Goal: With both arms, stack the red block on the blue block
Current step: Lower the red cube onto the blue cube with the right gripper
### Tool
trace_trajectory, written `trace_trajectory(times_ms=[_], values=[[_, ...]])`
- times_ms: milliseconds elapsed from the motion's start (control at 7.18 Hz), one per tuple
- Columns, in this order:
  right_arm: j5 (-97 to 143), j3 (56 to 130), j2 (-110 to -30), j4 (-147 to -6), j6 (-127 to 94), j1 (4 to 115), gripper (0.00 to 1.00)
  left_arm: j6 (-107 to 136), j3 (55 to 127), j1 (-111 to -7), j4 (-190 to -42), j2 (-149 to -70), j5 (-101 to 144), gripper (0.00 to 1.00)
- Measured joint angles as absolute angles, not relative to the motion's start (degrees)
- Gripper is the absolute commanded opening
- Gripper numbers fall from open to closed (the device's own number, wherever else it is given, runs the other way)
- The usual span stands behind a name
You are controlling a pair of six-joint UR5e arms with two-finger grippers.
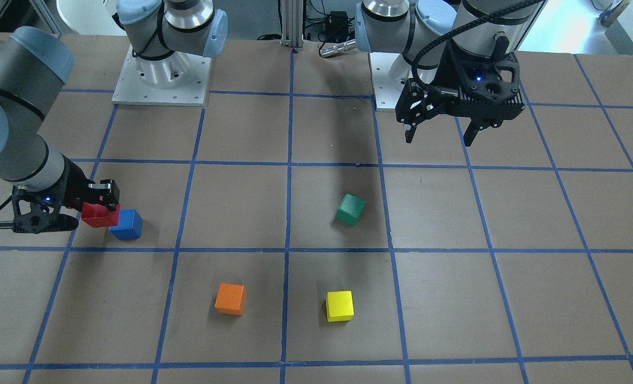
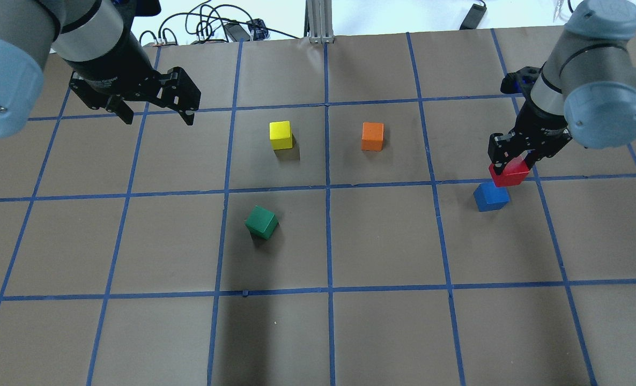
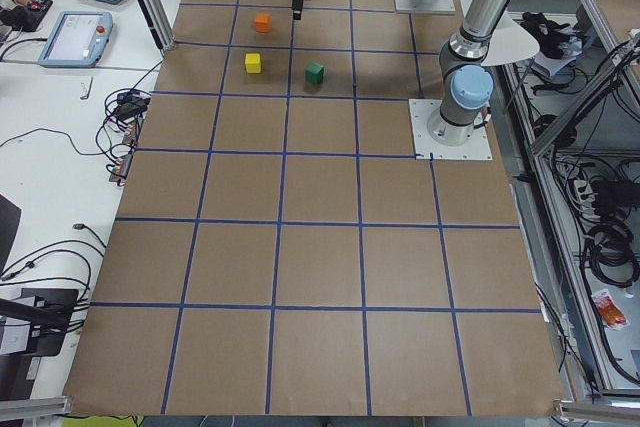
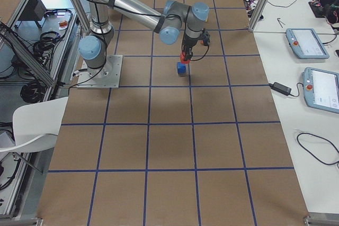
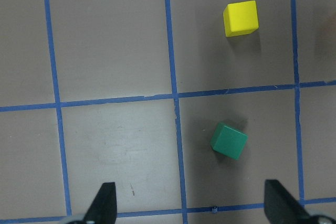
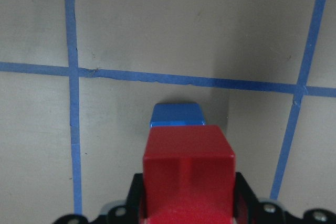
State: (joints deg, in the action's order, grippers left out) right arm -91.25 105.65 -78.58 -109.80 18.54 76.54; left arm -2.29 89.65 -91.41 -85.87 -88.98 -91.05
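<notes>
**Red block held in right gripper close above blue block; left gripper open and apart**

The red block [image 2: 509,174] is clamped between the two black fingers of the right gripper [image 2: 512,161] and held off the table. It hangs close over the blue block [image 2: 491,196]. In the overhead view it overlaps only the blue block's far corner, so the two do not line up squarely. The two blocks do not touch. The right wrist view shows the red block [image 6: 189,171] in front of the blue block [image 6: 177,115], whose top face is partly covered.

The blue block sits flat on the table [image 2: 382,332], inside one grid square on the robot's right side, just beside a blue tape line. The squares around it are open. The orange block [image 2: 372,136], yellow block [image 2: 280,134] and green block [image 2: 261,222] stand well apart from it, towards the middle.

The left gripper [image 2: 159,119] hangs above the table on the robot's left with its fingers spread and nothing between them.

All five blocks are matte, square-edged cubes of like size. The green one is turned askew to the grid. The table surface is plain brown sheet marked with blue tape.
</notes>
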Motion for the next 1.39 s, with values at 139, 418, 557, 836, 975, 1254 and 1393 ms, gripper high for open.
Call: trace_trajectory(times_ms=[139, 418, 557, 836, 975, 1254, 1393], values=[[-91.21, 107.49, -79.07, -111.76, 18.89, 76.61, 0.00, -2.28, 89.65, -91.41, -85.87, -88.96, -91.06, 1.00], [-91.19, 108.84, -79.29, -112.76, 19.39, 76.65, 0.00, -2.29, 89.65, -91.41, -85.87, -88.95, -91.05, 1.00], [-91.16, 109.29, -79.25, -113.01, 19.75, 76.65, 0.00, -2.28, 89.65, -91.41, -85.87, -88.92, -91.05, 1.00], [-91.16, 110.00, -79.11, -114.23, 19.91, 76.64, 0.09, -2.28, 89.71, -91.41, -85.87, -88.87, -91.05, 1.00], [-91.22, 110.11, -79.06, -114.58, 19.87, 76.64, 0.14, -2.29, 89.72, -91.41, -85.87, -88.86, -91.06, 1.00], [-91.25, 110.81, -79.02, -115.06, 19.69, 76.62, 0.39, -2.28, 89.73, -91.41, -85.87, -88.86, -91.02, 1.00], [-91.24, 111.48, -79.02, -115.90, 19.68, 76.59, 0.44, -2.29, 89.74, -91.41, -85.87, -88.86, -91.02, 1.00]])
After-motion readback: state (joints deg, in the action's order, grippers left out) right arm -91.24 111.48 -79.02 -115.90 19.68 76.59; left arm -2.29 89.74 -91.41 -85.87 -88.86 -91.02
